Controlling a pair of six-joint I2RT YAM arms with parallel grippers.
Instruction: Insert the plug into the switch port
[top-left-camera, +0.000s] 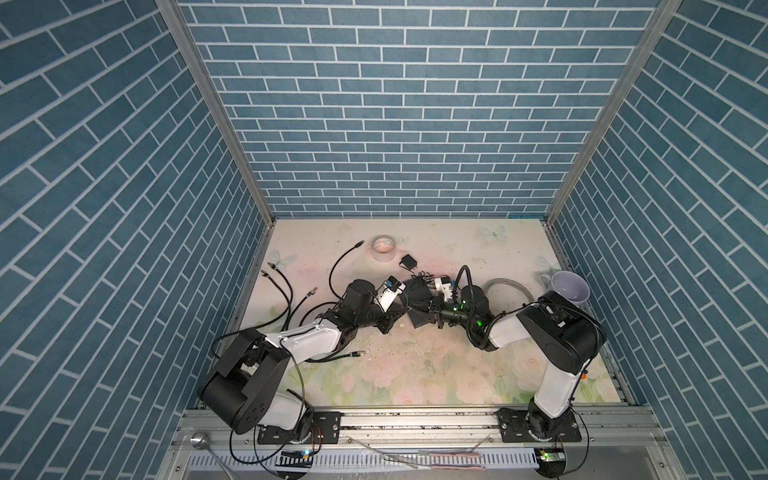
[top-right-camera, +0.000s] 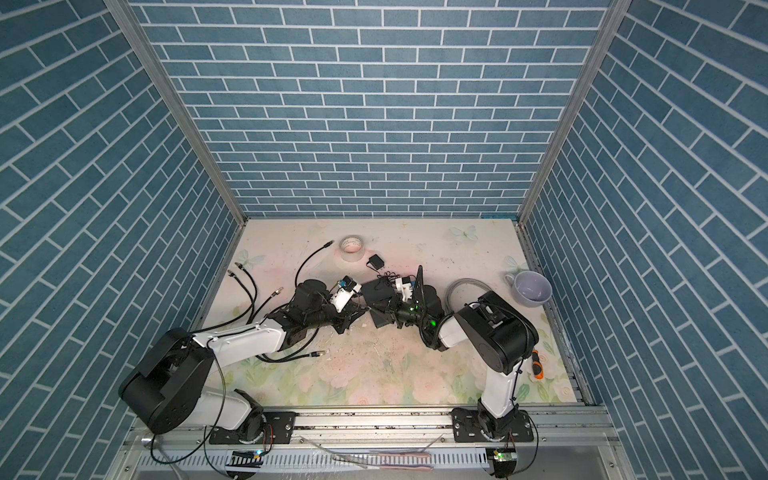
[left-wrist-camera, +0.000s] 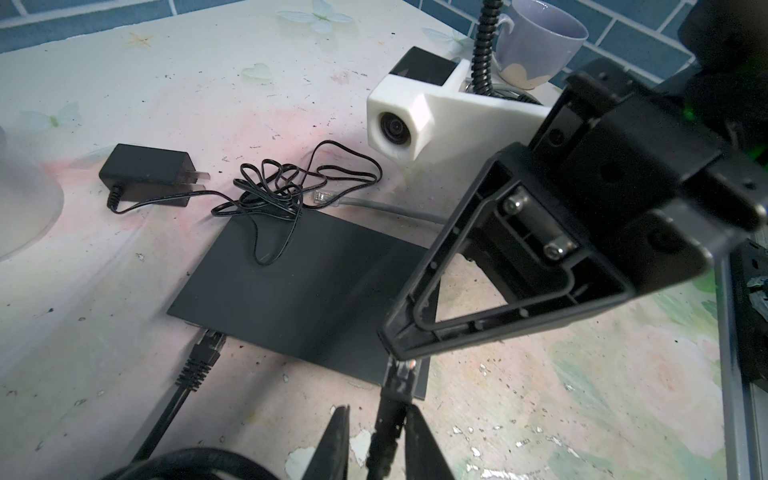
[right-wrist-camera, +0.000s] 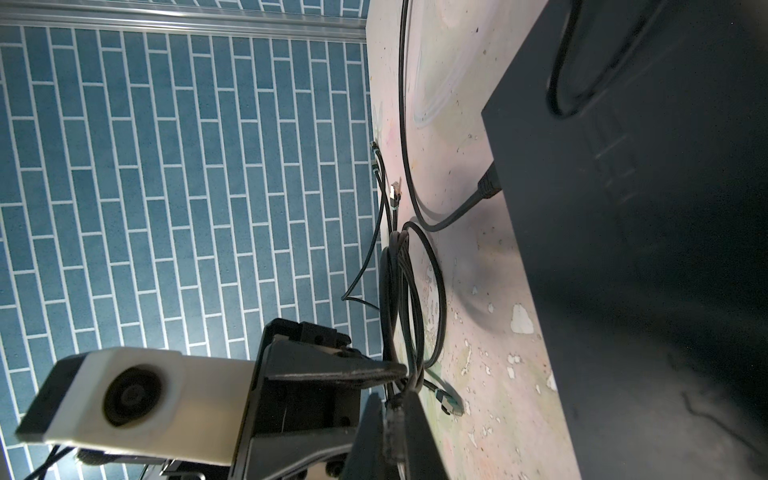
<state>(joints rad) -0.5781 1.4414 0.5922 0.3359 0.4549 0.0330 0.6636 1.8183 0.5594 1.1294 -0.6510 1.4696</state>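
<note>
The switch (left-wrist-camera: 299, 291) is lying flat on the worktop (left-wrist-camera: 104, 270), between the two arms in both top views. The thin lead of the power adapter (left-wrist-camera: 145, 170) is looping over its far edge. The plug (left-wrist-camera: 402, 372) is held in the air above the switch, its tip in the right gripper's fingers. The plug is not yet entering the socket.

The left gripper (left-wrist-camera: 378, 415) is reaching toward the plug, its fingers (left-wrist-camera: 419, 440) flanking the cable just behind it, probably to take the plug over from the right gripper. One finger is touching the cable and a strip of worktop is showing beside the other, so it is not yet grasping.

The right gripper's fingers are closed on the plug, their tip hanging over one corner of the switch. It is seemingly holding the plug up for the left gripper to take. Another cable (left-wrist-camera: 199, 361) is sitting in a port further along the switch's near edge.
</note>
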